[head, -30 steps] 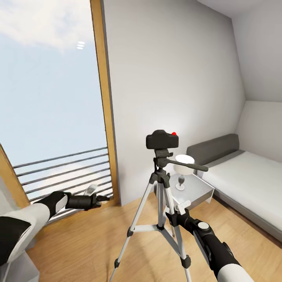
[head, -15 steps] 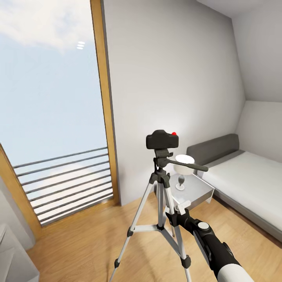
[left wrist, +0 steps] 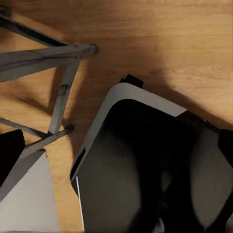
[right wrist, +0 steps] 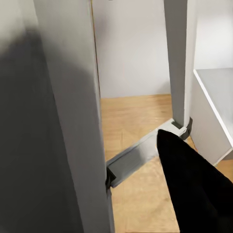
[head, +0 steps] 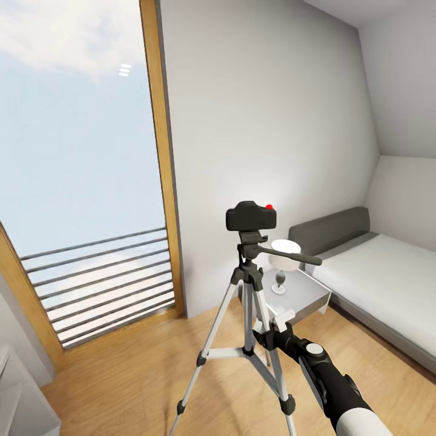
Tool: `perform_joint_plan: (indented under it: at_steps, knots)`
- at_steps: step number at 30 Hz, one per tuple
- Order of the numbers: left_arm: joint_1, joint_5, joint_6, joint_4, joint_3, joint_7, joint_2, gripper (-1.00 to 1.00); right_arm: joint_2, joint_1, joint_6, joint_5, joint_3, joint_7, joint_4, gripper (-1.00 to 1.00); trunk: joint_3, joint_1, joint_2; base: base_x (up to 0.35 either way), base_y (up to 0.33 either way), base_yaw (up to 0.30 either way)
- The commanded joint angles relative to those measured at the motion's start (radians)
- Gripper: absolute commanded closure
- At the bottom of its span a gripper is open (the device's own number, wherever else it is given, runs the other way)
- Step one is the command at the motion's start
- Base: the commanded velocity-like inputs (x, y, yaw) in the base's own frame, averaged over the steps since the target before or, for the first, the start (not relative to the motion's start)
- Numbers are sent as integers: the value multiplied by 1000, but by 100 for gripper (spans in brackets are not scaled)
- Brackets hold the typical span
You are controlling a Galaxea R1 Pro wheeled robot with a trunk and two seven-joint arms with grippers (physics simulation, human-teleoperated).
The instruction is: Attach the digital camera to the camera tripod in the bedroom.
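Note:
The black digital camera (head: 251,216), red spot on top, sits upright on the head of the camera tripod (head: 247,284), which stands on the bedroom's wood floor near the window. My right gripper (head: 272,327) is low beside the tripod's legs, well below the camera, open and holding nothing. In the right wrist view a silver leg (right wrist: 175,63) stands close ahead and one black finger (right wrist: 194,189) shows. The left wrist view looks down at the tripod's legs (left wrist: 58,104) and my own base (left wrist: 145,165); dark finger shapes sit far apart at its edges.
A grey nightstand (head: 303,293) with a white lamp (head: 283,257) stands just behind the tripod. The low bed (head: 381,284) runs along the right wall. The tall wood-framed window (head: 158,151) with railing bars is at left.
The left arm, stretched toward the window one second ago, has dropped out of the head view. The right arm, camera and tripod have stayed put.

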Motion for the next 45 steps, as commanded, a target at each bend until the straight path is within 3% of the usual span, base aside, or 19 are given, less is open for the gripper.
perform_joint_plan:
  at_steps: [1,11,23,33,45]
  knots:
    - [0,10,2,0,-8,14,0,-100,0,0,5,4,-2,6,-1,-100,0,0,-1,0,0,0]
    - [3,19,-13,-1,-10,59,3,-100,0,0,7,4,-2,7,-1,-100,0,0,-1,0,0,0]
    - [3,22,-123,-1,-12,63,4,-100,0,0,13,7,-2,7,-1,-100,0,0,-1,0,0,0]
    - [3,22,-134,-1,-13,64,3,-100,-2,0,15,6,-3,7,0,-100,0,0,-1,-33,0,0]
    - [3,22,-137,-1,-13,64,1,-100,-15,0,14,7,-3,7,23,-100,0,0,-1,-287,0,0]
